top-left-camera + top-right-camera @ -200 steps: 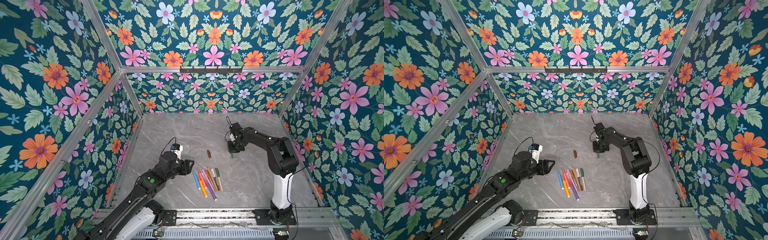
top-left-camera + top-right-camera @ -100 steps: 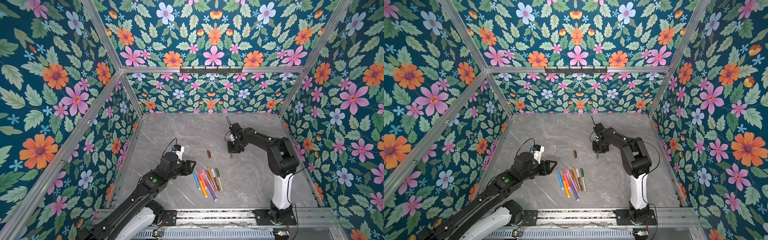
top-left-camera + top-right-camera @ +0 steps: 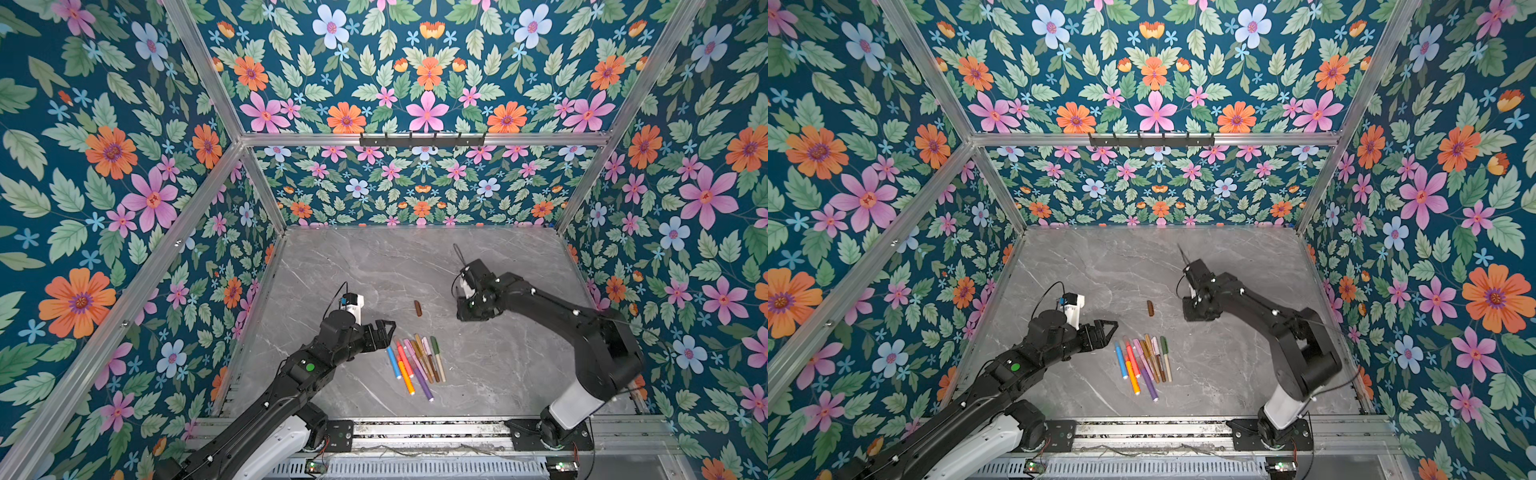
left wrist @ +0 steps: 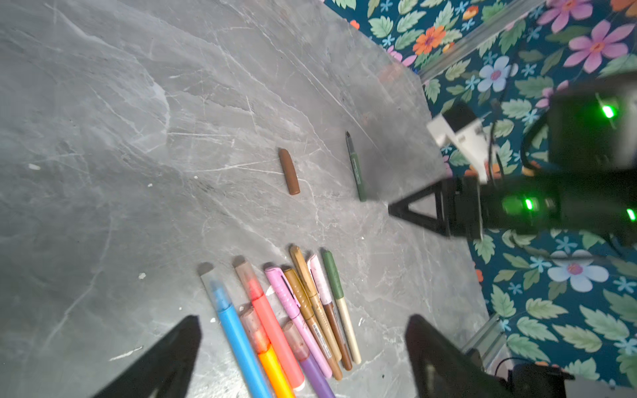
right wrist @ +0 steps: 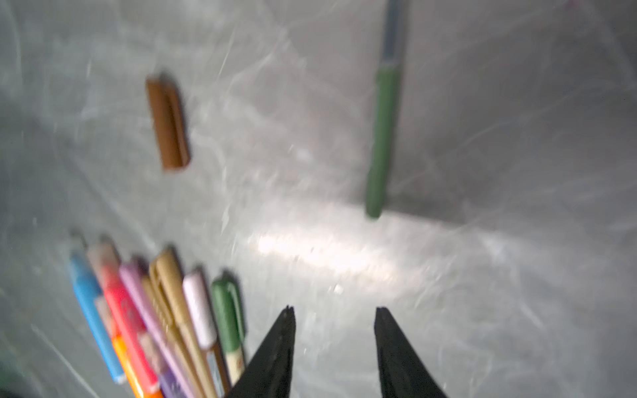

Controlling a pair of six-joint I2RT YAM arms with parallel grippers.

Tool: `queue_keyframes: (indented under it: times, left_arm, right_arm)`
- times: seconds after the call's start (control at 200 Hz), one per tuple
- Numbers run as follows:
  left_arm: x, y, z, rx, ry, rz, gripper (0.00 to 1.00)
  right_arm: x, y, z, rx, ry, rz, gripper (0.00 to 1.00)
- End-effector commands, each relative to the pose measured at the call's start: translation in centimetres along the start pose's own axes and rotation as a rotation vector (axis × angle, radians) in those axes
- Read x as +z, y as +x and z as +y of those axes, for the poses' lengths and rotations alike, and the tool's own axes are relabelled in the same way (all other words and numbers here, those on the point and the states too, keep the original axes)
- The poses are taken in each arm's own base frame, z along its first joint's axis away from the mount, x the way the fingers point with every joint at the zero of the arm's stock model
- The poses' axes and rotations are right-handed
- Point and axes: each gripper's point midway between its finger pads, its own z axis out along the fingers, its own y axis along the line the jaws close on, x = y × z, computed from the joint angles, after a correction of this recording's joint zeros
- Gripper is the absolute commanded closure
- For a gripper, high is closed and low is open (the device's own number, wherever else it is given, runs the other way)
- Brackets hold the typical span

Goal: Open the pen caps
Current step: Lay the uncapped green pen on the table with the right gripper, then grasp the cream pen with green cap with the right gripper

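So one stubby brown plastic cap (image 3: 418, 308) lies loose at 12 o'clock of the fanned bunch of capped coloured plastic markers (image 3: 415, 363), likely set aside, with left gripper (image 3: 384, 334) at 10 o'clock and right gripper (image 5: 334, 344) at 1 both spread, empty.

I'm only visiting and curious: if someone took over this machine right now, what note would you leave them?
The left claw is open and empty, beside the pile of pens.
The right claw is open and empty, near a green pen that lies apart with its tip bare.
Done: one brown cap lies loose on the table.
Left to do: the piled pens have their caps on; pull them off.
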Motion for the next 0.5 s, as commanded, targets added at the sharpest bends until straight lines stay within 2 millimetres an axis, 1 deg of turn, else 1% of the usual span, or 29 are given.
queue_keyframes:
  times: [0.0,0.04,0.1,0.165,0.21,0.275,0.32,0.42,0.495]
  left_arm:
    - [-0.1,-2.4,-1.1,-0.090,0.075,-0.136,0.00]
    - [0.1,-2.7,-1.1,-0.110,0.083,-0.154,0.00]
    - [0.3,-3.3,-0.9,-0.141,0.064,-0.180,0.00]
    - [0.5,-4.0,-0.7,-0.152,0.040,-0.200,0.00]
    - [0.6,-4.5,-0.9,-0.155,0.035,-0.212,0.00]
    - [0.8,-5.1,-1.0,-0.164,0.026,-0.223,0.00]
    - [1.0,-5.3,-0.9,-0.181,0.015,-0.226,0.00]
    - [1.0,-5.5,-0.8,-0.222,0.005,-0.230,0.00]
    - [0.4,-5.4,-0.5,-0.251,0.011,-0.250,0.02]
  right_arm:
    - [-0.6,4.5,1.0,0.003,0.049,-0.023,0.60]
    - [-0.6,6.6,1.7,-0.005,0.045,-0.028,0.60]
    - [-0.4,9.1,2.7,-0.002,0.029,-0.038,0.61]
    - [-0.7,10.7,4.2,-0.033,0.015,-0.072,0.61]
    - [-0.9,11.5,5.1,-0.062,0.018,-0.092,0.61]
    - [-0.8,12.3,5.8,-0.078,0.035,-0.089,0.61]
    - [-0.4,12.5,6.1,-0.079,0.041,-0.080,0.62]
    - [0.5,12.4,6.8,-0.093,0.038,-0.070,0.63]
    - [1.1,12.2,7.1,-0.113,0.057,-0.061,0.64]
